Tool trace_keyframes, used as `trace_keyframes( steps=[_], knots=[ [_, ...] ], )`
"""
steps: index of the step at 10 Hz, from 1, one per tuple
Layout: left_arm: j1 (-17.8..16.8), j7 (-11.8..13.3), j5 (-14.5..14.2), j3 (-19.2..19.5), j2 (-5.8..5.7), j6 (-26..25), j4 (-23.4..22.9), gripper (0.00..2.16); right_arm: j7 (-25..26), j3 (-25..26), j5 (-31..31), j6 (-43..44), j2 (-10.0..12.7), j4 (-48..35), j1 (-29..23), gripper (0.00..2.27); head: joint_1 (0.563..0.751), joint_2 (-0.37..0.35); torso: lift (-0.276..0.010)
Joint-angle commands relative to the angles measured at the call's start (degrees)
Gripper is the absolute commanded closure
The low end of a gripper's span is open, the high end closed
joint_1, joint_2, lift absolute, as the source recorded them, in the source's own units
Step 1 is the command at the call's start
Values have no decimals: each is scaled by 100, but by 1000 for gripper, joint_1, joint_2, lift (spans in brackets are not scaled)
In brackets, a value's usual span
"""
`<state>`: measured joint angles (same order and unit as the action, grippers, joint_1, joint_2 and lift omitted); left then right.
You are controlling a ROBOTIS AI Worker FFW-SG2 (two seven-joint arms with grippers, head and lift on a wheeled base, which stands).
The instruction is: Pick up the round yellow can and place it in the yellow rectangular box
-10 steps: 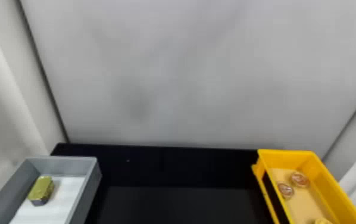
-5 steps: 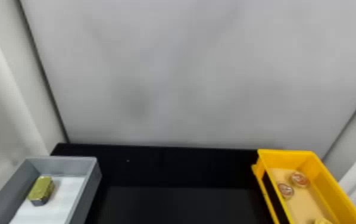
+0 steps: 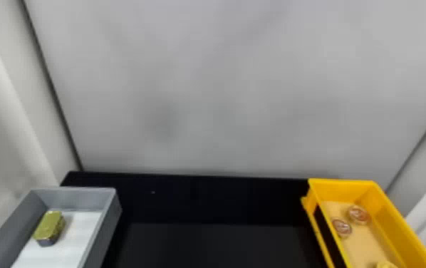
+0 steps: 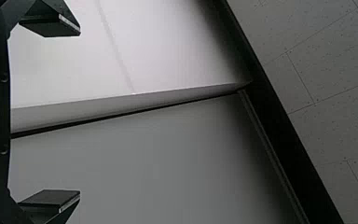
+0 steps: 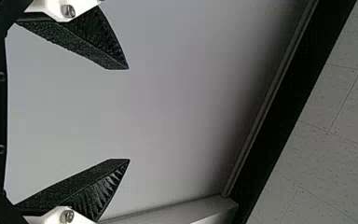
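Though empty, left fingers (image 4: 51, 25) and right fingers (image 5: 91, 39) wide apart (pale wall (image 3: 223, 89) behind black table (image 3: 216, 201)).

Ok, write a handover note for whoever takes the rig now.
Left gripper: fingers apart, empty.
Right gripper: fingers apart, empty.
Yellow box: at the right; in it two reddish discs and, cut off by the view's bottom edge, a round yellow item, probably the can.
Grey bin: at the left, holding a yellow-topped block.
Done: placing, if that item is the can.
Left: confirm it; likely nothing more.
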<state>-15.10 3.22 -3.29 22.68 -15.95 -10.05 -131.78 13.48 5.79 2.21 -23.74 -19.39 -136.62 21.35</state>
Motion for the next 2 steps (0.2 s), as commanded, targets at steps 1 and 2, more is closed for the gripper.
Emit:
trace_keyframes(
  steps=[1,2],
  knots=[
    [-10,48,56,-8,3,64,3,61,-21,-16,-45,105,32,13,45,67,583,-78,-9],
    [-10,48,56,-8,3,73,3,61,-30,-16,-54,140,32,22,45,67,583,-78,-9]
  ],
)
